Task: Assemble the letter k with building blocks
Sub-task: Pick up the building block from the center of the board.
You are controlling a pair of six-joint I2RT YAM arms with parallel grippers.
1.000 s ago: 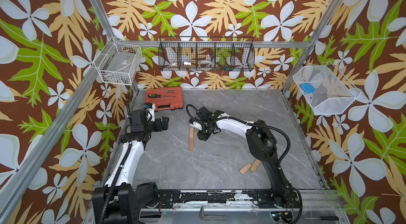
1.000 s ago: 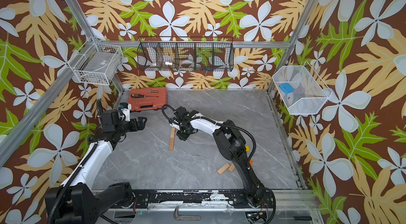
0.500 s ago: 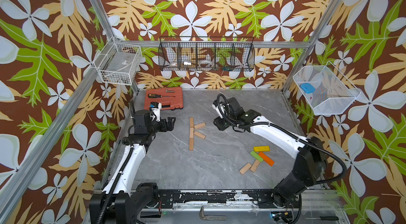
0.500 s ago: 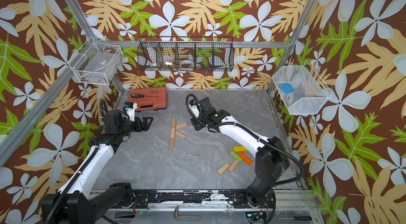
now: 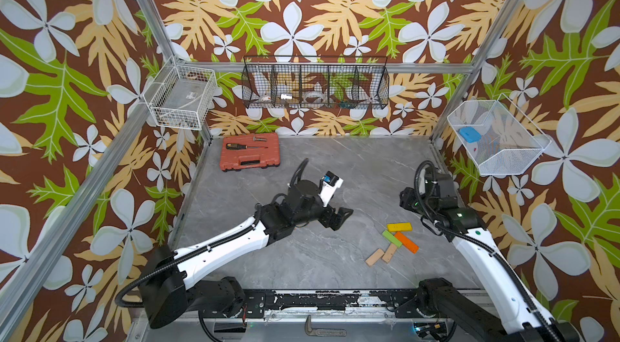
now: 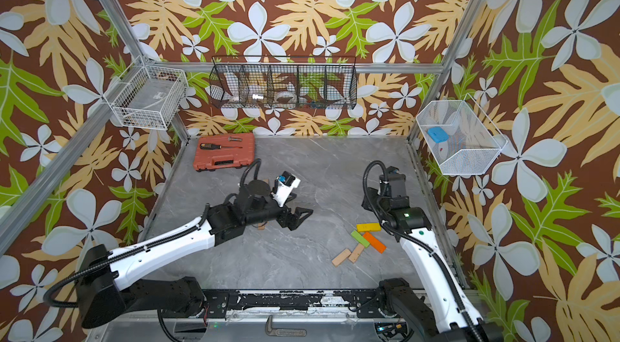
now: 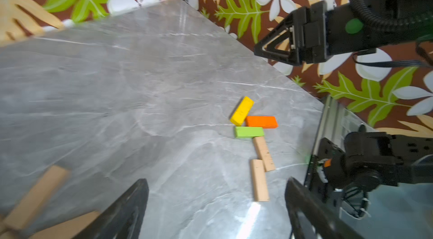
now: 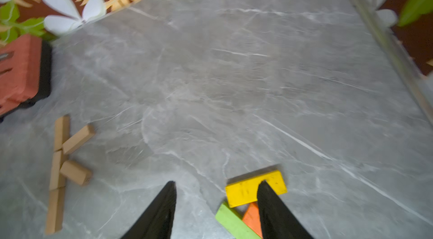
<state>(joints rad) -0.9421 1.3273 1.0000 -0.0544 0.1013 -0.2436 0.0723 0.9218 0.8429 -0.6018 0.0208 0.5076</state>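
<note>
table [image 5: 369, 169]: grey marble-look, slight sheen | plain blocks [image 5: 374, 257]: matt bare wood | tool case [image 5: 250, 159]: textured plastic

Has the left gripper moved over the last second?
Yes. In a top view the left gripper has swung away from the red tool case, out toward the coloured blocks.

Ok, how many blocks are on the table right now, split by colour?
Plain wood blocks: 7
Yellow block: 1
Green block: 1
Orange block: 1
Total: 10
</note>
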